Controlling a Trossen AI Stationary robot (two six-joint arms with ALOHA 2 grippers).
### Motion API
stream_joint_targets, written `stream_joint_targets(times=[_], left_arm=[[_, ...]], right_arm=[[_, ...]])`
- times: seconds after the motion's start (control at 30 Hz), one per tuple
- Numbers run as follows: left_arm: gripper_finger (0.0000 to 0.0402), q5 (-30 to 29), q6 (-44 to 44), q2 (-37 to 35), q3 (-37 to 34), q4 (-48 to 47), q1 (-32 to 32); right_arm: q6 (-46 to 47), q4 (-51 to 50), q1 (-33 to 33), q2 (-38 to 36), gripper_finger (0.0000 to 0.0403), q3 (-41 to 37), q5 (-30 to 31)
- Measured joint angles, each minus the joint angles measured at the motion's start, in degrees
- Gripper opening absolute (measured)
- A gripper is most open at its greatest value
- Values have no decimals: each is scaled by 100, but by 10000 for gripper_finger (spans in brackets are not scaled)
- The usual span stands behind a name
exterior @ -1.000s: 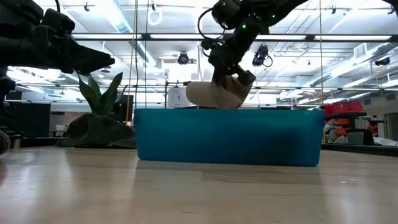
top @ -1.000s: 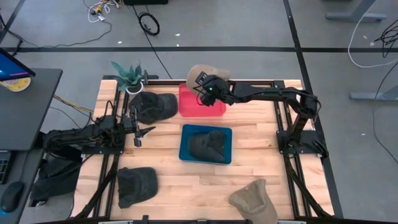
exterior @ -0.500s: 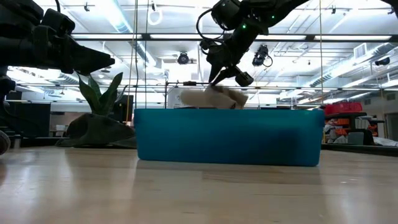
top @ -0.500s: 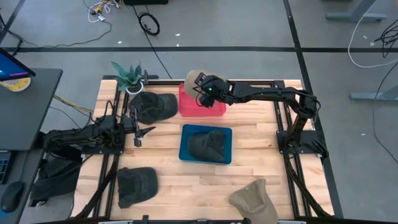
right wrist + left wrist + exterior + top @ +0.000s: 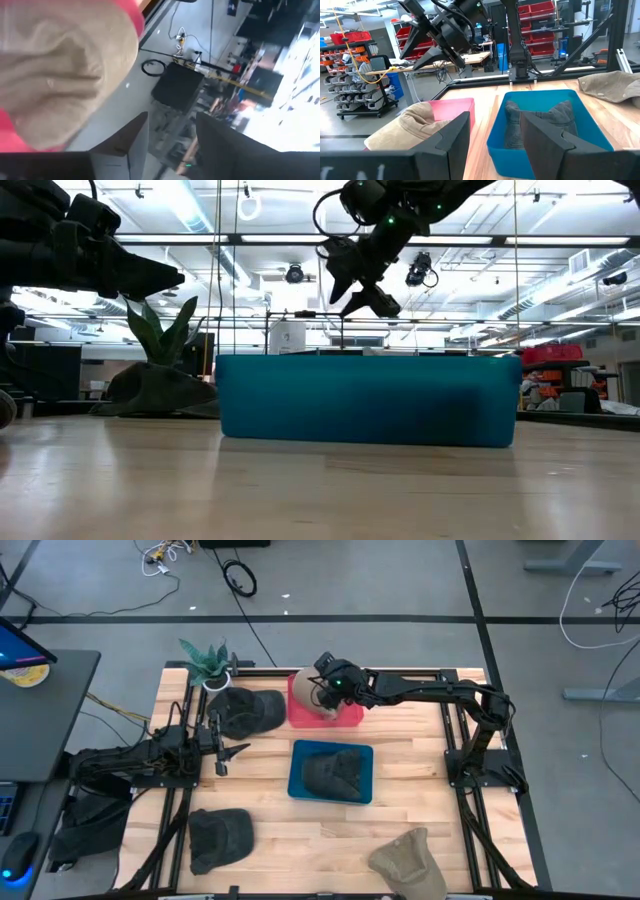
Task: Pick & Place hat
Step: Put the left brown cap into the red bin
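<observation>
A tan hat (image 5: 308, 692) lies in the red bin (image 5: 345, 716) at the table's far side, slumped over the bin's left rim; the left wrist view shows the same hat (image 5: 412, 125). My right gripper (image 5: 323, 681) hovers open just above it, fingers slanting down and apart in the low view (image 5: 362, 288), with nothing between them. The hat (image 5: 60, 65) fills the left part of the right wrist view. My left gripper (image 5: 222, 752) waits open and level near the table's left edge.
A blue bin (image 5: 331, 772) at mid-table holds a dark hat (image 5: 333, 776). A black hat (image 5: 246, 710) lies left of the red bin, near a potted plant (image 5: 207, 662). Another dark hat (image 5: 220, 837) and a tan one (image 5: 408, 862) lie near the front edge.
My right gripper has opened and let go of the tan hat, rolling its wrist while staying above the red bin. The hat, which hung from the fingers, has dropped into the bin and sunk out of the low view behind the blue bin.
</observation>
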Motion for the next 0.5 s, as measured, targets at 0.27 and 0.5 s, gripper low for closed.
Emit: stream_joint_targets(times=[0.27,0.5], left_arm=[[177,2,0,0,-1,0,-2],[177,2,0,-1,-2,2,0]], right_arm=[[3479,80,-140,0,163,2,-704],[5014,-229,-852,174,145,7,-1835]])
